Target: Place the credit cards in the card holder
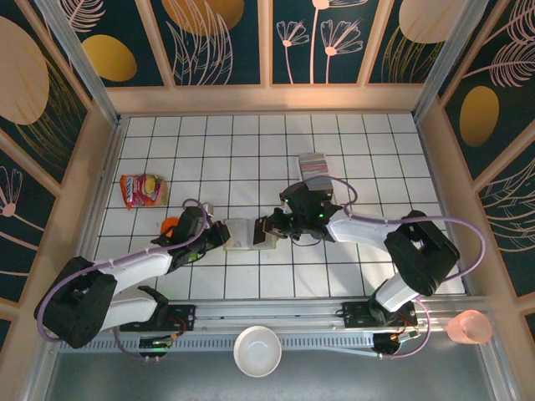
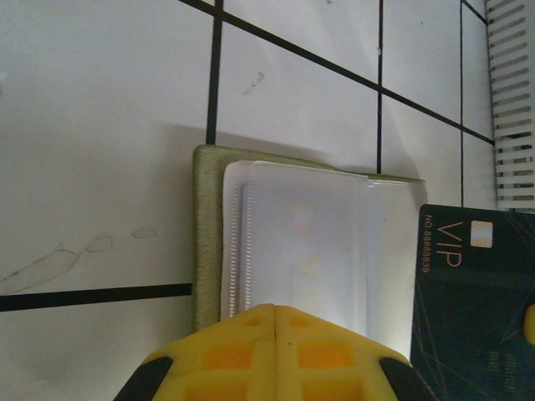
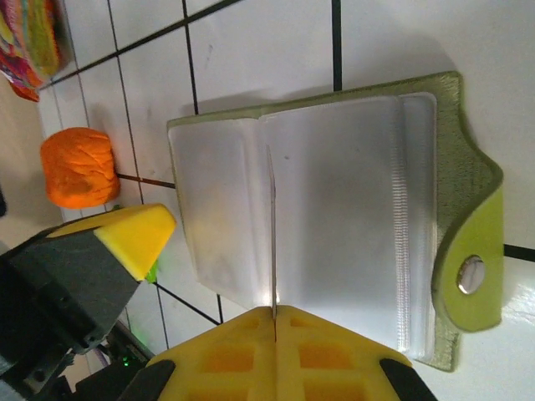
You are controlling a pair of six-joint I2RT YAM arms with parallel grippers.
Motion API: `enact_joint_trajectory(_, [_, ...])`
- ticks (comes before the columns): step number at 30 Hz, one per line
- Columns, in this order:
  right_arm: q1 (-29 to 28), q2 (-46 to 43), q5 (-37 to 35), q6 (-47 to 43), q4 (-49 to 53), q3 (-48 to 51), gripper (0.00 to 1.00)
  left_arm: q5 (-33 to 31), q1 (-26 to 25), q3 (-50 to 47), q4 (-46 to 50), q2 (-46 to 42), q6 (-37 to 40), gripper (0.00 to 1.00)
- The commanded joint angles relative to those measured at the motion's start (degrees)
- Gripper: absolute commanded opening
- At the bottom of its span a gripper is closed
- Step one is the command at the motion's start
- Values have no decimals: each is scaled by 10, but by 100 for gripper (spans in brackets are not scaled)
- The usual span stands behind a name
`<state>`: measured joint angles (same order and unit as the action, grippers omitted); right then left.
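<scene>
Robot lab cell, grid tabletop (image 1: 251, 142), printed leaf walls (image 1: 221, 42), 2 bolted arms (image 1: 134, 271)

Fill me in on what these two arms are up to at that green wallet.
They are loading a card into the open card holder lying mid-table. The right gripper has its jaws shut on a dark VIP card and holds it on edge over the holder's clear pockets; it does not look slotted in yet. The left gripper, jaws shut, is at the holder's opposite end, seemingly steadying it. The other cards sit farther back on the table.
</scene>
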<state>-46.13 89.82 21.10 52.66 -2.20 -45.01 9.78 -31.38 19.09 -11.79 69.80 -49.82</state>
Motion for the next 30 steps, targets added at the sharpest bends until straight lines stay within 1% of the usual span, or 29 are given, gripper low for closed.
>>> enact_joint_trajectory(1, [-9, 18, -12, -19, -30, -27, 0, -19, 4, -1, 8, -2, -1, 0])
enact_joint_trajectory(4, [-12, 24, -21, -28, -34, -31, 0, -11, 4, -2, 6, 8, 2, 0])
enact_joint_trajectory(10, [-17, 39, -31, -44, -40, -31, 0, -25, 4, -3, 17, 10, 13, 0])
enact_joint_trajectory(15, [-24, 59, -21, -43, -59, -33, 0, -20, 4, -3, 11, 20, 15, 0])
enact_joint_trajectory(22, [-30, 59, -13, -25, -93, -21, 0, -29, 4, -7, 13, 31, 21, 0])
enact_joint_trajectory(30, [-32, 61, -17, 2, -101, -18, 0, -35, 4, -14, 15, 36, 25, 0])
